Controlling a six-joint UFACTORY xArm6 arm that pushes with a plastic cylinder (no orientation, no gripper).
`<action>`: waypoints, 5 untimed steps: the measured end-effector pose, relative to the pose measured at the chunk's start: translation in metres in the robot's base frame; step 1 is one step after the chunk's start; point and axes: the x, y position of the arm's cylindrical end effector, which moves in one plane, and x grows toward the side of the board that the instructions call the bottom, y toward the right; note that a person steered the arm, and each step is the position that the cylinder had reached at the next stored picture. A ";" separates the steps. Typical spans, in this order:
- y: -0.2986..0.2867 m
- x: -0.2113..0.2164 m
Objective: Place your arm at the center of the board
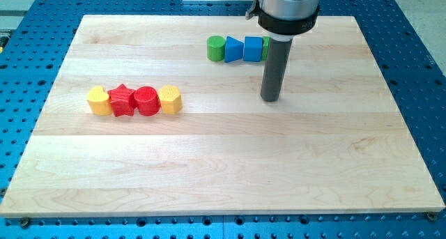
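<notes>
camera view | my tip [270,98] below blue cube [253,49] | board [223,169]

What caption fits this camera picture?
My tip rests on the wooden board, below the green cylinder row.

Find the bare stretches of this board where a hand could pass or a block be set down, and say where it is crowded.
Free: the whole lower half of the board, below the row of yellow heart, red star, red cylinder and yellow block; also the view's right, beyond my tip. Crowded: the top centre, where green cylinder, blue triangle and blue cube sit in a row farther back than the rod.
</notes>
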 end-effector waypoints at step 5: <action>-0.090 -0.060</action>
